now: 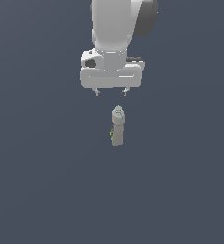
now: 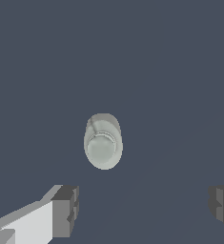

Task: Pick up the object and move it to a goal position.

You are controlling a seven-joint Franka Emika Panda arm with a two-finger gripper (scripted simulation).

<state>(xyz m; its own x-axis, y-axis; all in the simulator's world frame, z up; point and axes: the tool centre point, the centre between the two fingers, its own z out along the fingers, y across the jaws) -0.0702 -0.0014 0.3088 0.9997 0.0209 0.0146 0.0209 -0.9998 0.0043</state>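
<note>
Pincer [image 1: 111, 91] hangs released in the upper middle of the exterior frame, its two fingertips spread wide and holding nothing; just below it, apart from the tips, the grey-beige bottle [image 1: 117, 126] stands upright near frame centre, and the wrist camera sees its rounded cap [image 2: 103, 147] from above

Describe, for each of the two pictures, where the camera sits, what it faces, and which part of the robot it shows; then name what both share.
Exterior view: off the arm, facing the open gripper above the upright bottle; wrist and hand show.
Wrist view: on the wrist, looking down onto the bottle's cap; only the fingertips show.
Shared: the bottle and the plain dark floor.
</note>
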